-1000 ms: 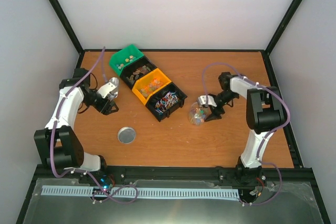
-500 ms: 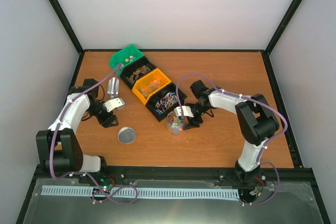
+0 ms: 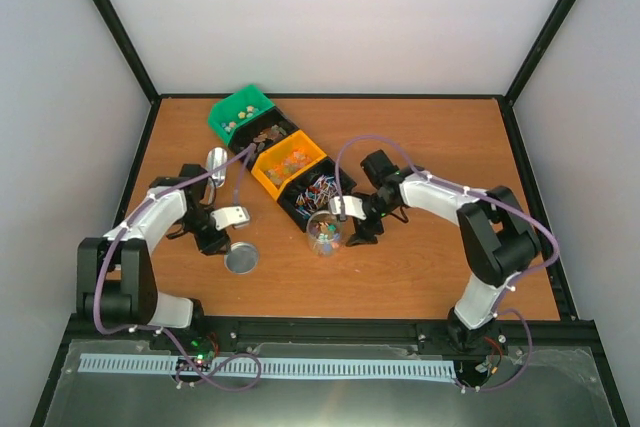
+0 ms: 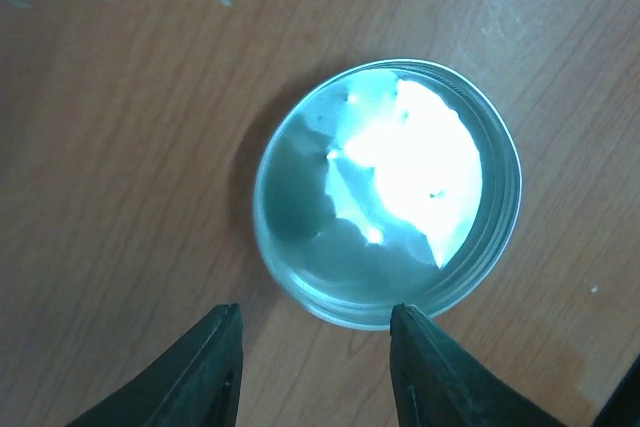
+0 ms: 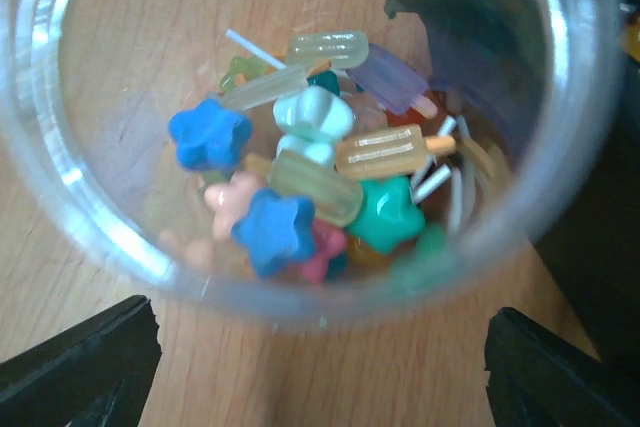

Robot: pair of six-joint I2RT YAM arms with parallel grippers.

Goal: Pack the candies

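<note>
I judge the packing to be past its middle but not finished. The jar (image 5: 60, 177) already has a heap of the candies (image 5: 275, 230) on its bottom: blue stars, a teal star, pink pieces and small ice-lolly shapes with white sticks. It is far from full, and it has no cover on it. In the top view the jar stands at the centre of the frame, just below the lowest bin, and my right claw (image 5: 320, 317) is just to the right of it. It looks to me wide open, with no grip on the jar wall, though any contact is hard to see. The lid (image 4: 385, 192) lies flat on the table (image 3: 420, 277) in the lower left part of the top view. My left claw (image 4: 315, 312) hovers over its near rim with the fingers apart and nothing between them. So I think what is left is to take the lid and close the jar, perhaps after adding more sweets. The four bins run in a diagonal row: the green bin (image 3: 240, 112) holds a few pieces, the upper black bin (image 3: 266, 137) brownish ones, the orange bin (image 3: 291, 160) orange-yellow ones, and the lower black bin (image 3: 318, 192) red, blue and white ones. The scoop (image 3: 216, 160) lies on the table left of the bins.
</note>
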